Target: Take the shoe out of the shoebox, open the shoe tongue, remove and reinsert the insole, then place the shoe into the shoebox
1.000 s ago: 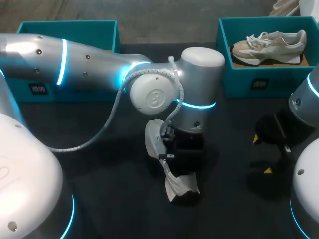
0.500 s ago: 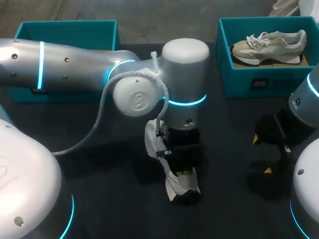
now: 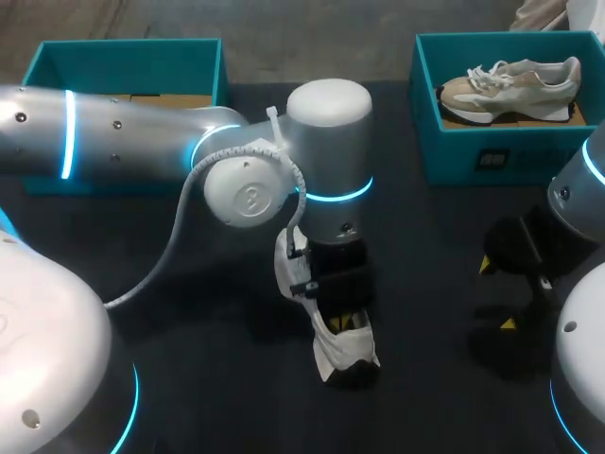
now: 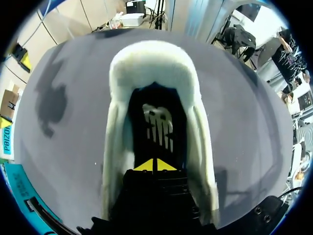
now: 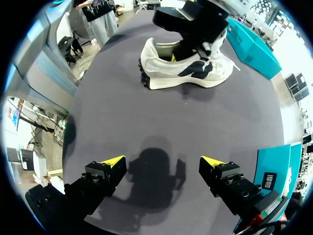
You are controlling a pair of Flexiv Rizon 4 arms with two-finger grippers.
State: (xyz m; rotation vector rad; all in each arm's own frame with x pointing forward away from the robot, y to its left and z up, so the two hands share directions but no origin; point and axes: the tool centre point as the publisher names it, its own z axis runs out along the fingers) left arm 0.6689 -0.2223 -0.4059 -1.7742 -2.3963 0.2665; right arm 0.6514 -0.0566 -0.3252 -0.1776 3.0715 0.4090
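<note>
On the dark counter (image 3: 444,236) the left arm (image 3: 132,137) stands over the pale shoe (image 3: 346,352), which lies outside the teal shoebox (image 3: 128,44) and directly under the left tool (image 4: 155,165), whose yellow tips are clenched together inside the shoe's mouth, just above the insole (image 4: 159,125); whether they pinch it cannot be told. The right tool (image 5: 163,161) hangs released, the shoe well ahead of it. The step looks like pressing the reinserted insole down, so the next move likely calls for more pressing along it inside the shoe.
</note>
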